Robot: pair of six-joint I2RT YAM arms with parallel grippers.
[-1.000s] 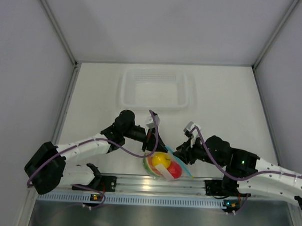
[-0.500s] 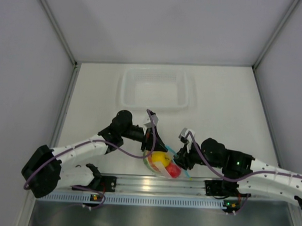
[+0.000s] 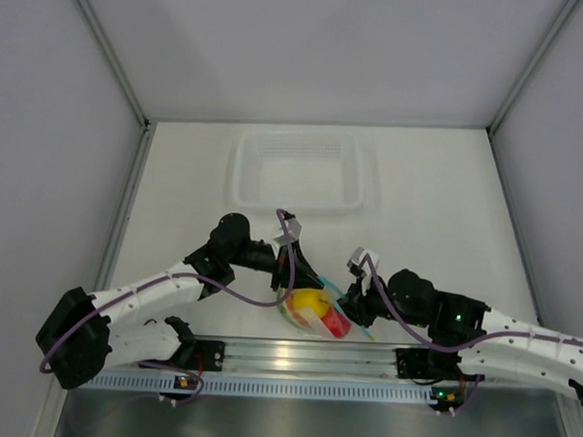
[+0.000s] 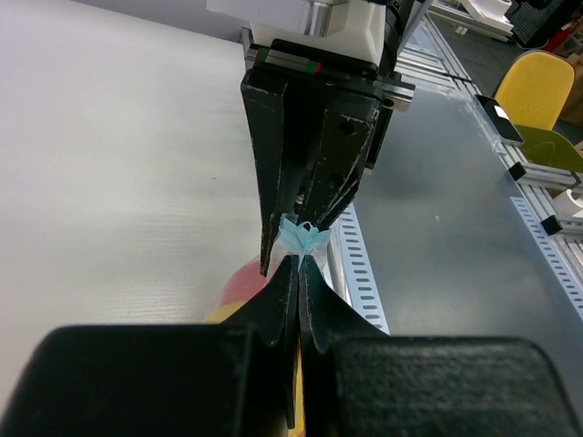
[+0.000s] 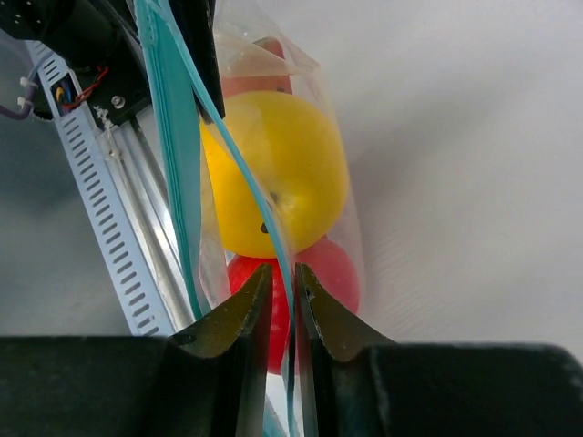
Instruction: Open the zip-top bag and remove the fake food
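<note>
The zip-top bag [image 3: 313, 312] hangs between my two grippers at the table's near edge. It holds the yellow fruit [image 3: 309, 302] and the red fruit [image 3: 336, 324]. My left gripper [image 3: 296, 277] is shut on one lip of the teal zip strip [image 4: 301, 236]. My right gripper [image 3: 350, 304] is closing on the other lip [image 5: 288, 273], just below the yellow fruit [image 5: 273, 173] and in front of the red fruit [image 5: 330, 269]. In the right wrist view the two lips stand apart, with the second strip [image 5: 173, 137] at the left. A red-orange piece [image 5: 260, 80] peeks behind the yellow fruit.
A larger clear rigid tray [image 3: 303, 171] stands at the back middle of the table. A slotted aluminium rail [image 3: 295, 354] runs along the near edge just below the bag. White walls close in the table at left, right and back.
The left gripper has risen a little and the right one has come down a little. The right gripper has moved closer to the bag and the left arm has drawn back.
</note>
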